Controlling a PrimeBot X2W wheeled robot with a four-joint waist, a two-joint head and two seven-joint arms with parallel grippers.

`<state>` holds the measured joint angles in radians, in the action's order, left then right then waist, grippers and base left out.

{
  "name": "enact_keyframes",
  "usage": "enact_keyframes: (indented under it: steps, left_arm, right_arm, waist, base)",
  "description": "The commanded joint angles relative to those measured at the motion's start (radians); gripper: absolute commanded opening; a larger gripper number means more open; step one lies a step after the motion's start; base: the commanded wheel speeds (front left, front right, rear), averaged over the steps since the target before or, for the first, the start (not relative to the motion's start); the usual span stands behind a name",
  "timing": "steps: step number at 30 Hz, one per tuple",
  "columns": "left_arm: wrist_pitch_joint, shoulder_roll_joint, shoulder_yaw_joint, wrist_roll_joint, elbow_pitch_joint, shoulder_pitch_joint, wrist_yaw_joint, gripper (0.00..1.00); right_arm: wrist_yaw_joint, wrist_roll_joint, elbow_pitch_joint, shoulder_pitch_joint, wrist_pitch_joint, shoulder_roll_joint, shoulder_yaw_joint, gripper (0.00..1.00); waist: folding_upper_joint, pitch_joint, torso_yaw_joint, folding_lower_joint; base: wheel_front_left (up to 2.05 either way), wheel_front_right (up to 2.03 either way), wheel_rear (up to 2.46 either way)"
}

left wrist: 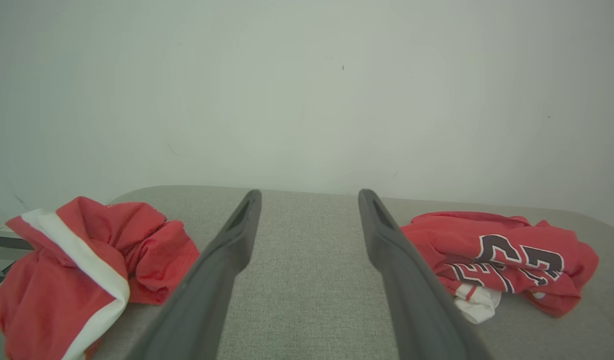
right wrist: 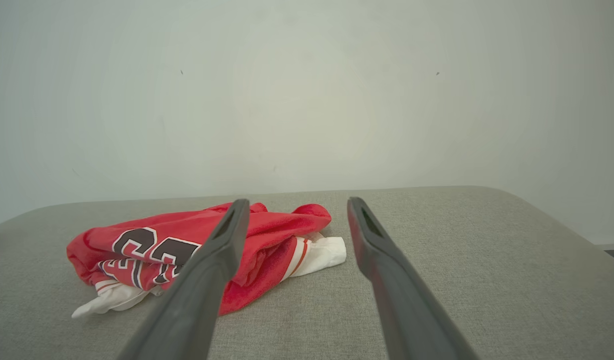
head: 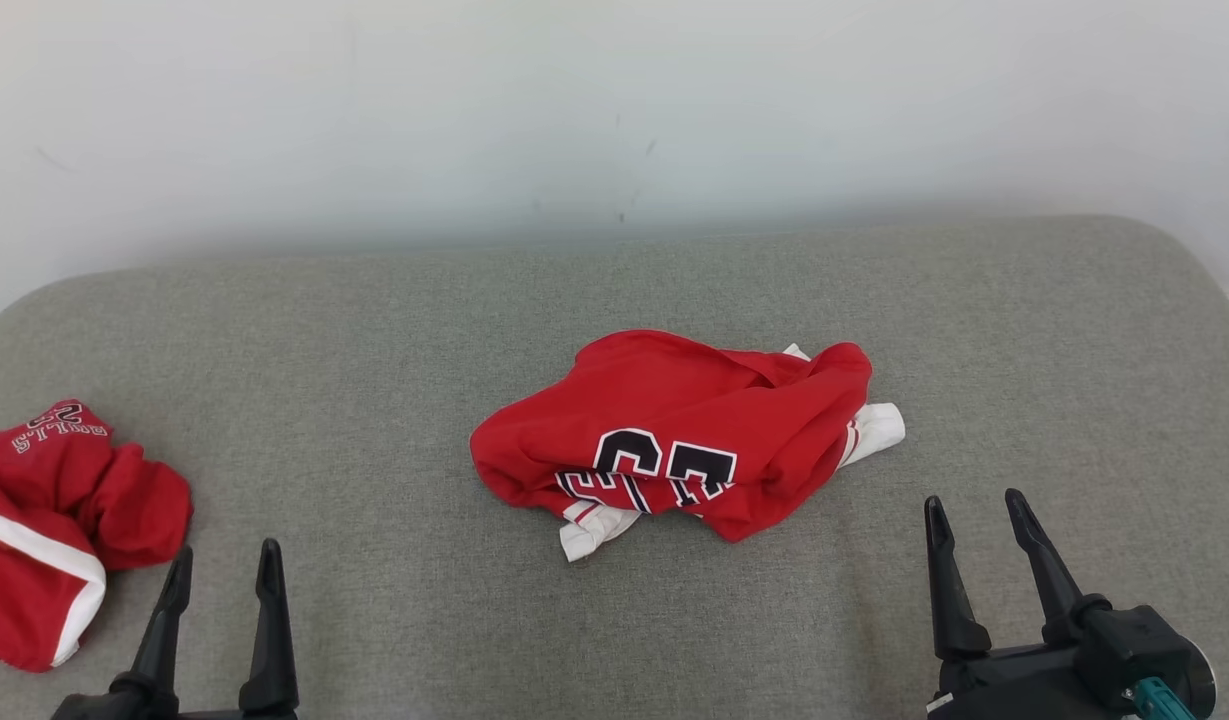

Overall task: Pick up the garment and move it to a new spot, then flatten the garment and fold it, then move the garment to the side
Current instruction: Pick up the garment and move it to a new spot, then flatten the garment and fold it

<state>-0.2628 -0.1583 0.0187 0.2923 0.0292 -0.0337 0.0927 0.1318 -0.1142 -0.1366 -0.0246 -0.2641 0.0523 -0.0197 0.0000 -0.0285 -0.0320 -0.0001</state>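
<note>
A crumpled red garment (head: 679, 430) with black-and-white numbers and white trim lies bunched in the middle of the grey padded surface (head: 394, 330). It also shows as the red garment (left wrist: 496, 257) at the right of the left wrist view and the red garment (right wrist: 187, 250) left of centre in the right wrist view. My left gripper (head: 224, 565) stands open at the lower left, well short of it. Open too and holding nothing, my right gripper (head: 972, 512) sits at the lower right, just off the heap's right end.
A second red garment (head: 54, 520) with a white stripe and lettering lies bunched at the left edge, close beside my left gripper; the left wrist view shows that second garment (left wrist: 87, 270) too. A pale wall (head: 614, 110) rises behind the surface, whose rounded corners fall away at both sides.
</note>
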Motion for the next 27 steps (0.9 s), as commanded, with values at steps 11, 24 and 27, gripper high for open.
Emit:
enact_keyframes:
  steps: [11,24,27]
  left_arm:
    - [-0.003,0.032,0.014,-0.03,0.011,-0.024,0.029,1.0]
    - [-0.003,0.034,0.014,-0.043,0.022,-0.025,0.038,1.0]
    - [-0.003,0.031,0.016,-0.043,0.025,-0.025,0.039,1.0]
  right_arm:
    - [-0.002,-0.007,-0.028,0.01,0.0,-0.001,-0.005,1.0]
    - [-0.002,-0.011,-0.038,0.012,0.0,0.0,-0.005,1.0]
    - [-0.002,-0.012,-0.041,0.012,0.0,-0.001,-0.006,1.0]
  waist:
    - [0.0,0.013,0.008,0.0001]
    - [0.0,0.013,0.012,0.0001]
    - [0.0,0.012,0.012,0.0001]
  base:
    - [0.0,0.0,0.0]
    - [0.0,0.0,0.0]
    - [0.0,0.0,0.0]
